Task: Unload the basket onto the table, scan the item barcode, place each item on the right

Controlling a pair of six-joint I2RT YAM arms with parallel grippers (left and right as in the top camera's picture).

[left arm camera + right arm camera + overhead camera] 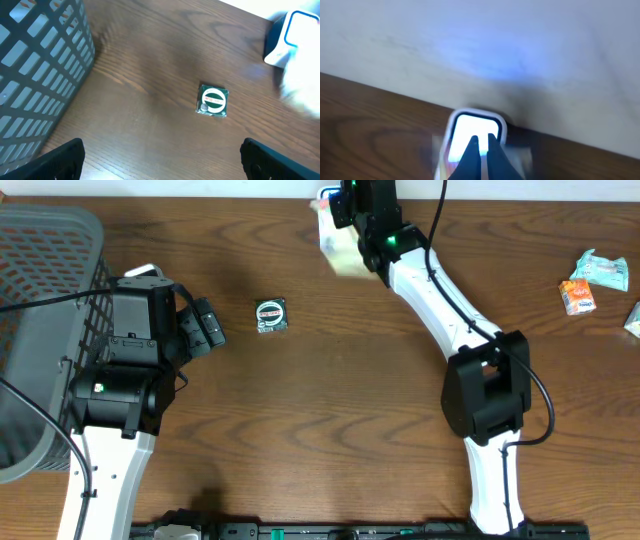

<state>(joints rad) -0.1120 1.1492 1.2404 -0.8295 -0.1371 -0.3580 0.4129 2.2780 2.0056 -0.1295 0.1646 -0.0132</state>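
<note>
Blurred: pale item (pixel 346 256); basket (pixel 40 240) cut off left.

The basket (pixel 40 270) stands at the counter's (pixel 330 400) far left edge, with the left arm just to its right. The left claw (pixel 210 328) points rightward at a small square packet (pixel 270 315), which lies flat just beyond its fingers, apart from them and left of the counter's middle. At the back edge, behind and right of that packet, stands the scanner (pixel 292 35). The right claw (pixel 482 141) is directly in front of it, with a pale item (pixel 345 258) at its fingers. Well apart, near the right edge, lie three loose packets (pixel 578 295), one of them cut off by the overhead view's border.
</note>
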